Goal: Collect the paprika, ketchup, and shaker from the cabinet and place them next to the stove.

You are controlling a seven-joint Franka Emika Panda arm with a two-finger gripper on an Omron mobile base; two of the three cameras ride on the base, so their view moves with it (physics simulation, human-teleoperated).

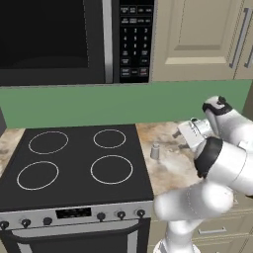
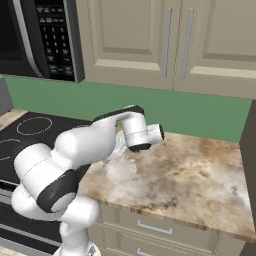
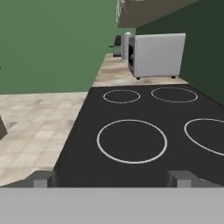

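Four white ring burners mark the black glass stove [image 1: 74, 163], the largest thing here, which lies ahead of the jaws and below them in the hand view, its steel front with knobs showing in the left base view. Above it hangs a black microwave [image 1: 74, 39] with a keypad, and pale cupboard doors [image 2: 165, 45] run along the green wall [image 1: 123, 104] over the speckled stone counter [image 2: 190, 175]. That counter lies under the jaws and spreads to both sides of the stove. Beyond the far side of the stove from the jaws, a grey toaster oven [image 3: 156, 54] stands on the counter, well apart from them. The white arm [image 1: 217, 163] bends over the counter beside the stove, and its gripper [image 3: 111, 178] hangs above the stone, facing across the burners. Its jaws stand wide apart with nothing between them. Smallest is the shaker [image 1: 155, 151], a tiny pale grey cylinder standing upright on the counter just beside the stove's edge, near the gripper and below it, not touched by either finger. I cannot make out the paprika or the ketchup.
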